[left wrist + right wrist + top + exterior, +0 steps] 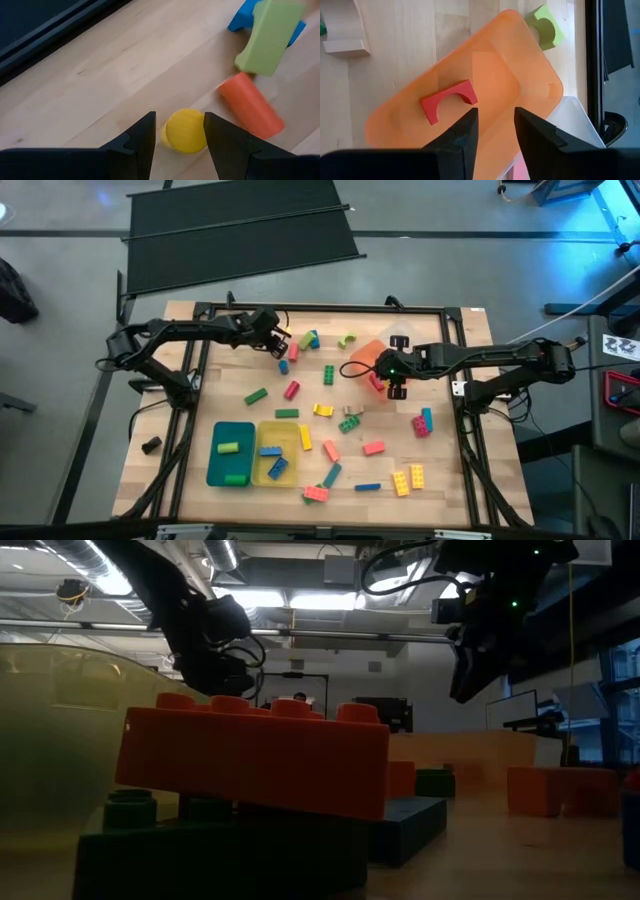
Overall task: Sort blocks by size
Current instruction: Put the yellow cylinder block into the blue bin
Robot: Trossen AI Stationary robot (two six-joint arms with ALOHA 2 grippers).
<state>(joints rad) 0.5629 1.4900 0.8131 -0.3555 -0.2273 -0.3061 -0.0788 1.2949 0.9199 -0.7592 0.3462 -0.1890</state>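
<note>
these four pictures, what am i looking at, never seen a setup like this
It is a robot with two dark arms at a wooden table, sorting toy blocks by size.

The high view looks straight down. The left gripper is left of the middle of the table, the right gripper by an orange tray. Blocks lie scattered, some already in a teal tray and a yellow tray.

The low view sits at table height, right behind an orange block.

Each wrist view looks past that arm's own fingers. The left fingers are open around a yellow block. The right fingers are open and hold nothing, above the orange tray with a red arched block in it.
</note>
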